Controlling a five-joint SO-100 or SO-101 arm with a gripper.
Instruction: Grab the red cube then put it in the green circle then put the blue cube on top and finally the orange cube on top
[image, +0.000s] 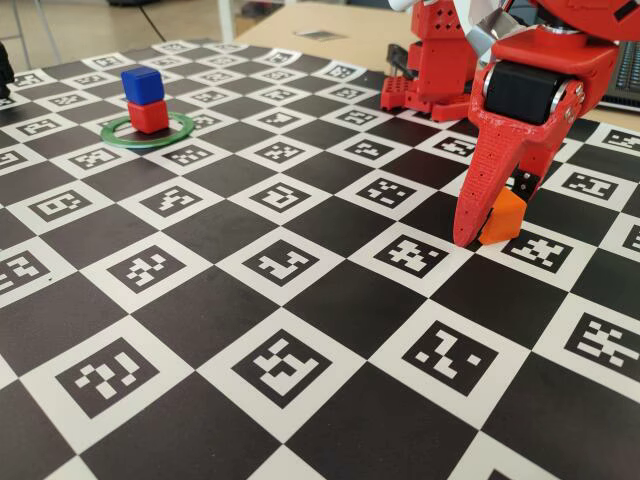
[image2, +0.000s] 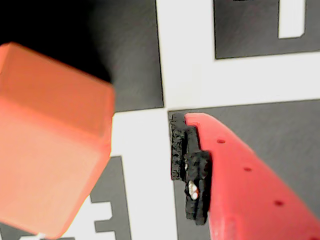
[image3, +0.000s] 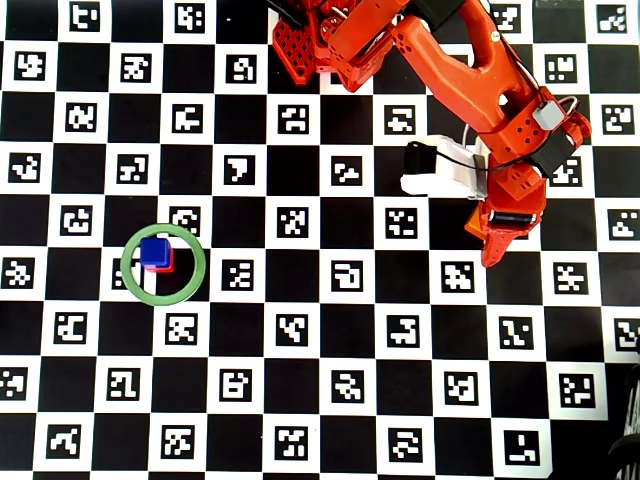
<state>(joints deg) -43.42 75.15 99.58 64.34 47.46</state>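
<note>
1. I see the blue cube (image: 141, 83) stacked on the red cube (image: 149, 116) inside the green circle (image: 148, 133); I judge two steps done.
2. The orange cube (image: 501, 217) sits on the checkered mat (image: 300, 330), well apart from the green circle.
3. My gripper (image: 487, 228) straddles the orange cube with jaws apart; the wrist view shows mat between cube and padded finger (image2: 189, 170), so no grip yet.

We see a black-and-white checkerboard mat (image: 300, 300) covering the work surface, each white square printed with a small black fiducial marker. Beyond the mat's far edge in the fixed view, we make out a tan tabletop (image: 330, 25).
</note>
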